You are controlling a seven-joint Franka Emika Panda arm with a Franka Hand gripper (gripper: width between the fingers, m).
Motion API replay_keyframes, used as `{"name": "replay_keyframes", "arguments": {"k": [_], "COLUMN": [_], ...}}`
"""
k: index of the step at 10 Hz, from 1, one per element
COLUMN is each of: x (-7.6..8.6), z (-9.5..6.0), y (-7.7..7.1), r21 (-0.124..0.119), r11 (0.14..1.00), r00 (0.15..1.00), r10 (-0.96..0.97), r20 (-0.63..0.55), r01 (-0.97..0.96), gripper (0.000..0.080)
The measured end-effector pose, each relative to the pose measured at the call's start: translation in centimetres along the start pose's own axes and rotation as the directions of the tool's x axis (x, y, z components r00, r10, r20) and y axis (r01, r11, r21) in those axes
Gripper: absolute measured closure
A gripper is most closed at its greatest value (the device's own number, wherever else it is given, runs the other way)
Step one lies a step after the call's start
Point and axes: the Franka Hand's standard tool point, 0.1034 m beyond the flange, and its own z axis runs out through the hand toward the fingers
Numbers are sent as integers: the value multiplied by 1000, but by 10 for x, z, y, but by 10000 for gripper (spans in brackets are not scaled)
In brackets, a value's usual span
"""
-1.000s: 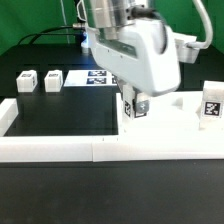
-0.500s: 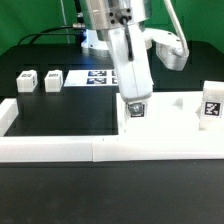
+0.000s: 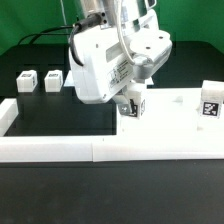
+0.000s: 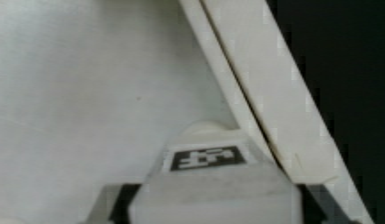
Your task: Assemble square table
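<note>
Across black table (image 3: 60,118), fronting it with low white border wall (image 3: 60,150). Lying at the exterior view's right, touching that wall: tabletop (image 3: 175,125). Clamping held leg post (image 3: 133,108) upright between closed fingers of gripper (image 3: 133,99), hanging at tabletop's left edge; not showing whether touching below. Lying well apart at the exterior view's left: far-left leg post (image 3: 25,80), with neighbouring leg post (image 3: 52,79) just beside. Standing at tabletop's right side: right-hand leg post (image 3: 210,103).
</note>
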Motion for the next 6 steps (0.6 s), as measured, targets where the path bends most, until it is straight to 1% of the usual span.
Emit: {"name": "replay_keyframes", "arguments": {"k": [1, 2, 3, 4, 5, 6], "x": [0, 0, 0, 0, 0, -3], "z": [0, 0, 1, 2, 2, 0], "y": [0, 0, 1, 1, 1, 2], "r21": [7, 6, 5, 4, 4, 5], "r11": [1000, 1000, 1000, 1000, 1000, 1000], "r00": [1000, 1000, 1000, 1000, 1000, 1000], "r10": [7, -1, -2, -4, -7, -24], "r20": [-10, -12, -12, -12, -13, -10], "r01": [-7, 1, 2, 4, 7, 24], "gripper": [499, 495, 336, 336, 197, 197]}}
